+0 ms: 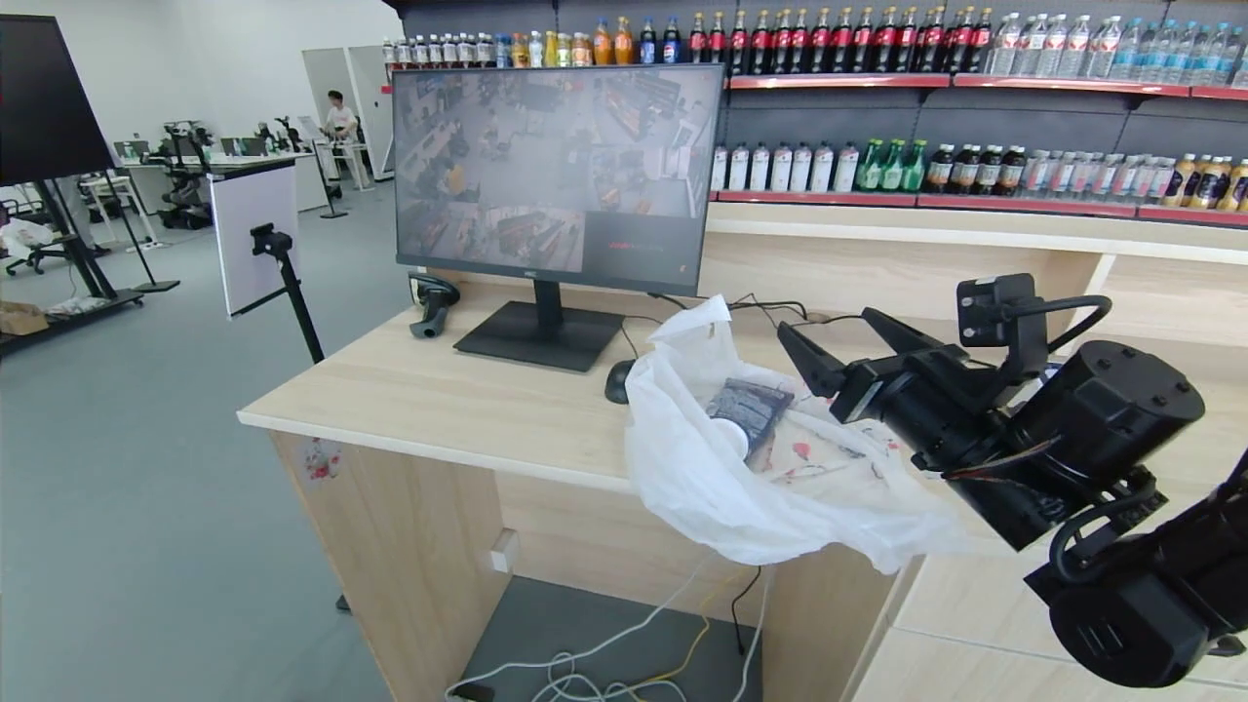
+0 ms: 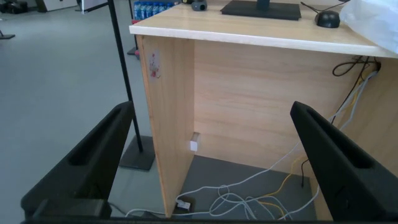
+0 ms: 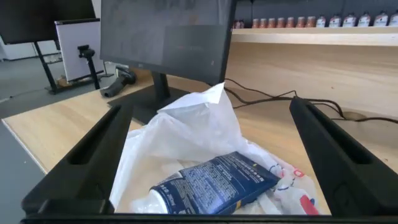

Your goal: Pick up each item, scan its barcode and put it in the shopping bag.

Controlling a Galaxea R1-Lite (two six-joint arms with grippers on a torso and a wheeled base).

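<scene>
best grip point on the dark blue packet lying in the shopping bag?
Probably pinch the dark blue packet across its short width, mid-body, coming from above: it lies face-up in the open shopping bag, whose walls block the sides. The right gripper hangs open near it.

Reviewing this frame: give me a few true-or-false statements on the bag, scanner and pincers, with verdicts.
1. The right pincer is open and empty. True.
2. A dark packet lies in the bag. True.
3. The left pincer holds the scanner. False: that pincer is open and empty; the scanner rests on the desk by the monitor.
4. The mouse is inside the bag. False: it sits on the desk beside the bag.
</scene>
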